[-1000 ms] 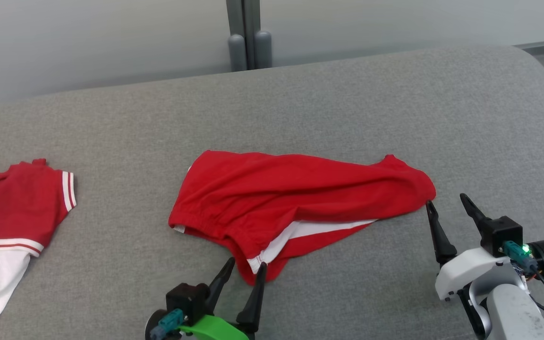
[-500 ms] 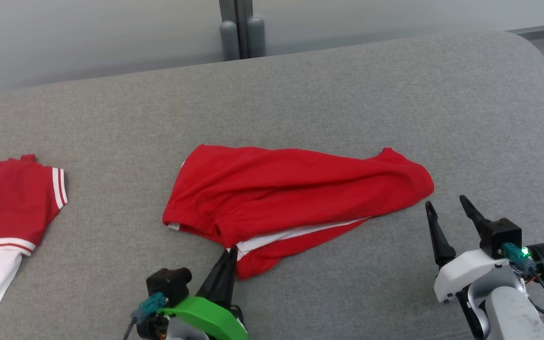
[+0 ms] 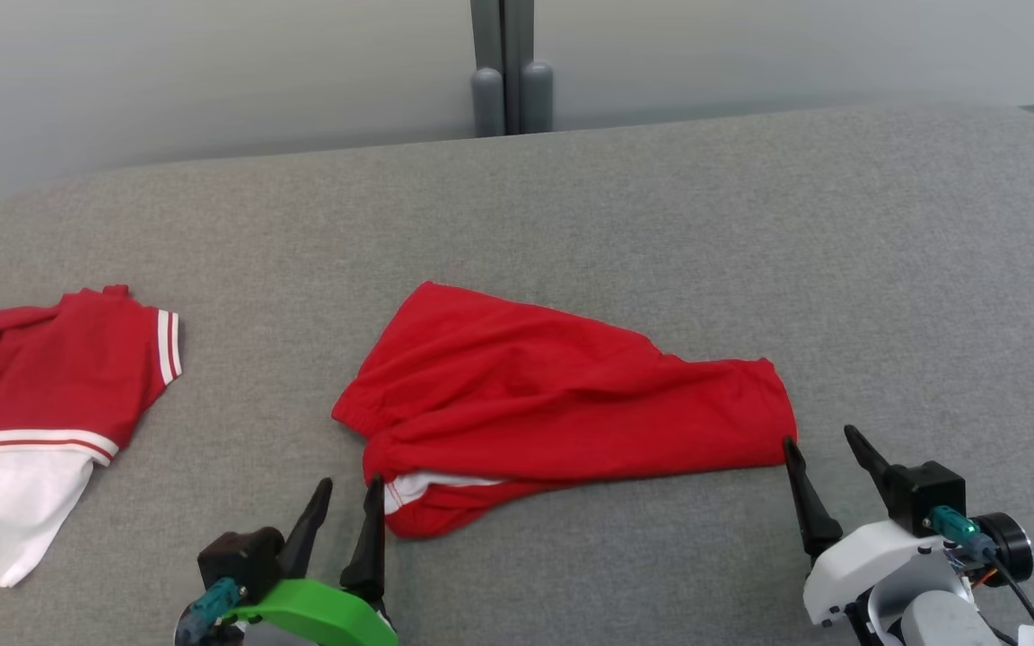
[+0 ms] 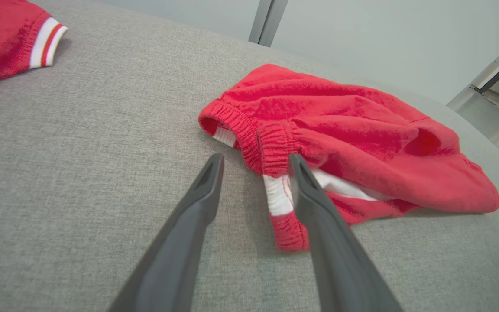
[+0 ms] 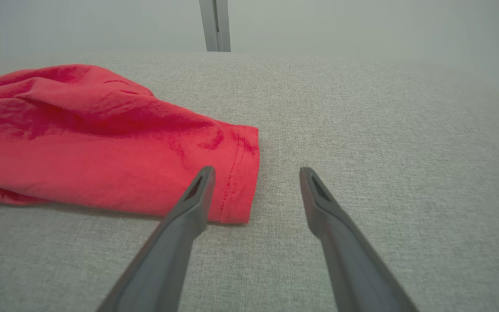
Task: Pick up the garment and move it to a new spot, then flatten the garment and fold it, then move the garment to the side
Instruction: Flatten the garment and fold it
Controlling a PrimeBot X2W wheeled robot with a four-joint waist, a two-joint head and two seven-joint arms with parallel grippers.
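Item 1, task piece: red garment (image 3: 562, 404), soft knit jersey. It lies crumpled near the middle of the tabletop (image 3: 661, 224), toward my near edge. At its left end I see a gathered elastic waistband, with white trim peeking from the underside fold. Its right end has a stitched hem. It is creased, not flat.

Item 2: left gripper (image 3: 352, 481), fingers parted, grasping nothing. Its right finger sits at the white-trimmed corner of the garment. I cannot tell whether it touches.

Item 3: right gripper (image 3: 819, 435), spread wide and empty. Its left finger is at the garment's hemmed right corner, and the other is over bare cover.

Item 4: second garment (image 3: 41, 377), red with a white-banded cuff and a white panel. It lies at the tabletop's far left, well apart from the task piece, with bare cover between them.

Item 5: tabletop cover, grey woven cloth, matte, with rounded corners.

Item 6: two rounded grey posts (image 3: 511, 94) behind the far edge, against a pale wall (image 3: 212, 72).
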